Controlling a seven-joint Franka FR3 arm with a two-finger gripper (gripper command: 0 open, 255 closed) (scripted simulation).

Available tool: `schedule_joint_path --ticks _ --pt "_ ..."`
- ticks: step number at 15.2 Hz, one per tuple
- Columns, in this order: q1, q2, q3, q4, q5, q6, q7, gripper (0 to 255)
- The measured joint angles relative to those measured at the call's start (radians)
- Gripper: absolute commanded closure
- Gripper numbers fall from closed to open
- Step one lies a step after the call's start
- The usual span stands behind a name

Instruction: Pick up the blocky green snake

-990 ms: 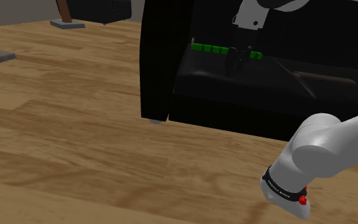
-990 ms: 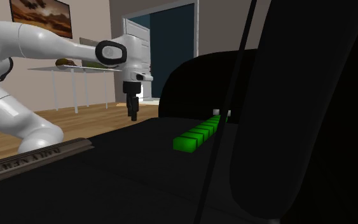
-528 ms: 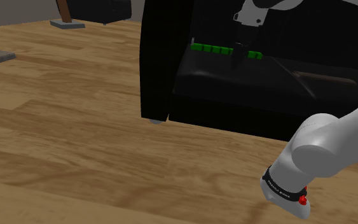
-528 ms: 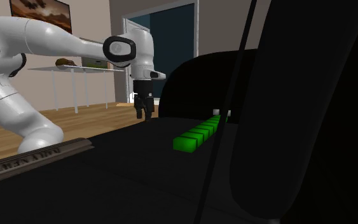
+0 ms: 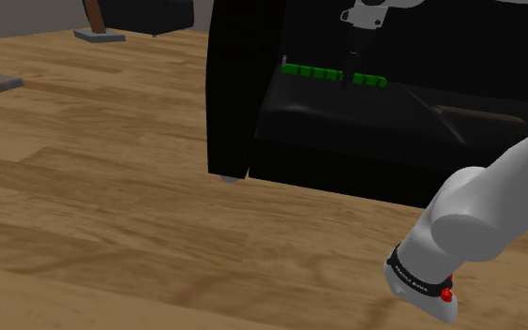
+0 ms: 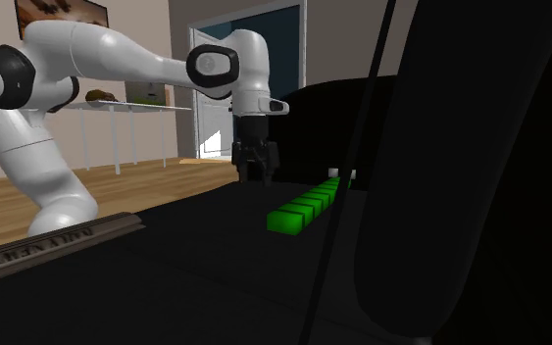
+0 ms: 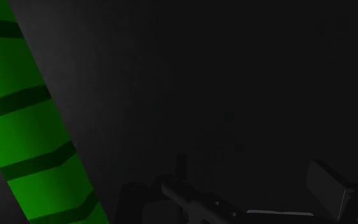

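Observation:
The blocky green snake (image 5: 332, 74) lies stretched along the back of a black seat (image 5: 346, 117), made of square bright-green segments (image 6: 308, 208). My black gripper (image 5: 348, 80) hangs just above the seat, over the snake's middle in the shoulder view. From the second exterior view the gripper (image 6: 255, 174) hovers a short way off the snake's far end, clear of it. In the wrist view the snake (image 7: 25, 127) runs beside the gripper (image 7: 254, 194), outside the fingers. The fingers stand apart with only dark seat between them.
The seat belongs to a black sofa with a tall armrest (image 5: 238, 84) and backrest (image 6: 470, 167). Wooden floor (image 5: 93, 187) spreads in front. A glass table (image 6: 117, 108) and a doorway (image 6: 254, 59) stand behind the arm. The stand's edge (image 6: 58, 240) lies nearby.
The arm has swung toward the sofa's back: the gripper travelled closer to the snake, rightward in the second exterior view. The snake has not moved.

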Motion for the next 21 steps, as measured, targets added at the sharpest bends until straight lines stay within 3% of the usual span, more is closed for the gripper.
schedule_joint_path --ticks 7,13,20,21 --pt "0.001 0.239 -0.1 0.263 0.078 0.005 -0.267 0" --pt "-0.057 0.47 -0.149 0.522 0.2 -0.018 -0.484 0" --pt "-0.057 0.473 -0.147 0.444 0.202 0.065 -0.498 0" --pt "-0.057 0.474 -0.147 0.441 0.202 0.069 -0.499 255"
